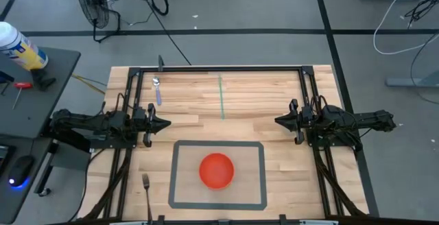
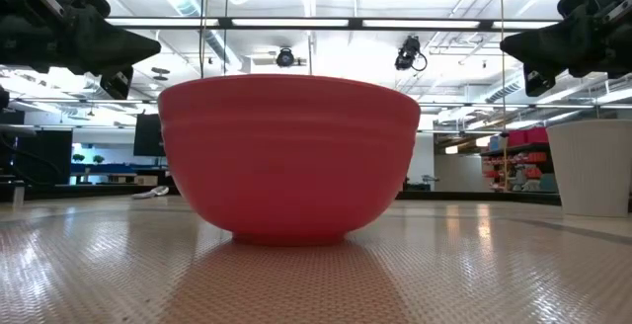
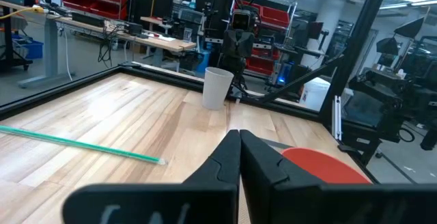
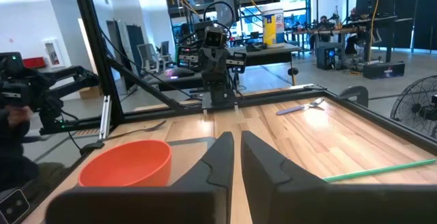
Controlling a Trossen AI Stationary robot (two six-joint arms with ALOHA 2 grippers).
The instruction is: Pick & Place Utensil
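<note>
A red bowl [image 1: 217, 169] stands on its base inside a grey tape rectangle [image 1: 173, 173] near the table's near edge; it fills the low view [image 2: 289, 156]. A spoon with a bluish handle [image 1: 158, 90] lies flat at the far left, also seen in the right wrist view [image 4: 304, 106]. A dark fork [image 1: 146, 186] lies flat at the near left. My left gripper [image 1: 164, 123] hovers at the left, shut, between spoon and fork. My right gripper [image 1: 278, 121] hovers at the right, shut. Neither touches anything.
A green stick lies at the table's far middle. A black frame [image 1: 219, 68] borders the table. A white cup [image 3: 217, 87] stands near the right arm's base in the left wrist view. Bare wood lies between the two grippers.
</note>
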